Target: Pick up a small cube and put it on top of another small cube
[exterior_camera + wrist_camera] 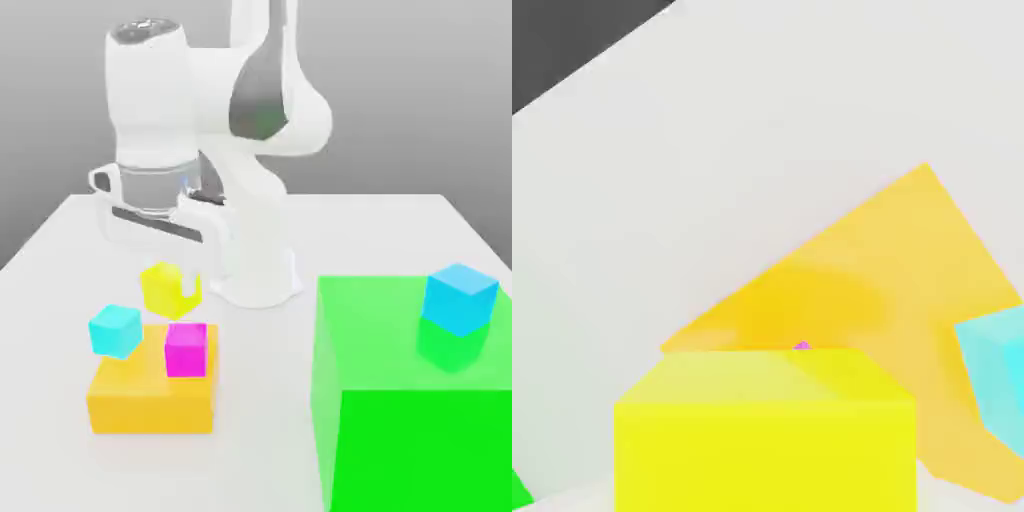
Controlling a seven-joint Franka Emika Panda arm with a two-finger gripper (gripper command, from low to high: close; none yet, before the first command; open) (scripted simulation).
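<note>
Arm: one white Franka Panda arm [265, 110], base seated toward the table's far edge, upper links folded overhead. Wrist: pointed downward over the left part of the table. Gripper [172, 268]: hangs below the wrist, clear of the tabletop.

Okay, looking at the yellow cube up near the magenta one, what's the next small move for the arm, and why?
Probably carry the small yellow cube a little further toward the magenta cube before lowering. In the exterior view the yellow one hangs tilted, up and off to the side of the magenta one on the orange block; the hand view shows only a sliver of magenta past its edge.
</note>
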